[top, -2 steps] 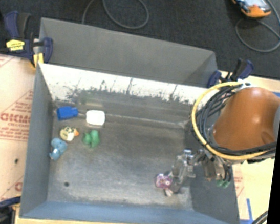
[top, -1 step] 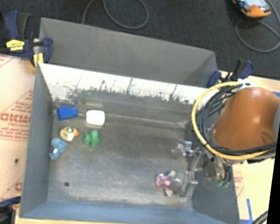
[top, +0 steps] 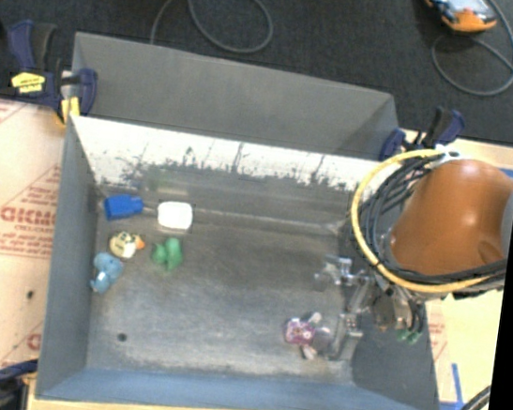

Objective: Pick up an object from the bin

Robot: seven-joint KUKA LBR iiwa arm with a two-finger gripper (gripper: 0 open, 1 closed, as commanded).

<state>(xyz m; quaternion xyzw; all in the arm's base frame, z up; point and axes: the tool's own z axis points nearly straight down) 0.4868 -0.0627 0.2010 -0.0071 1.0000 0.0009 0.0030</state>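
Six small things lie in the grey metal bin point(top: 218, 345). The one nearest the gripper point(top: 342, 339) is a little purple-and-white lumpy toy point(top: 304, 333), probably plastic. It sits at about four o'clock on the floor, just beside the gripper on its nine o'clock side. Whether the gripper is spread or pressed together I cannot tell from here. I'd judge the toy light, stiff and rather slick, with an uneven outline that could squirt out, so a pinch across its narrow middle looks safest. The blue block point(top: 124, 207), white block point(top: 174, 215) and green figure point(top: 168, 253) sit well apart, around nine o'clock.
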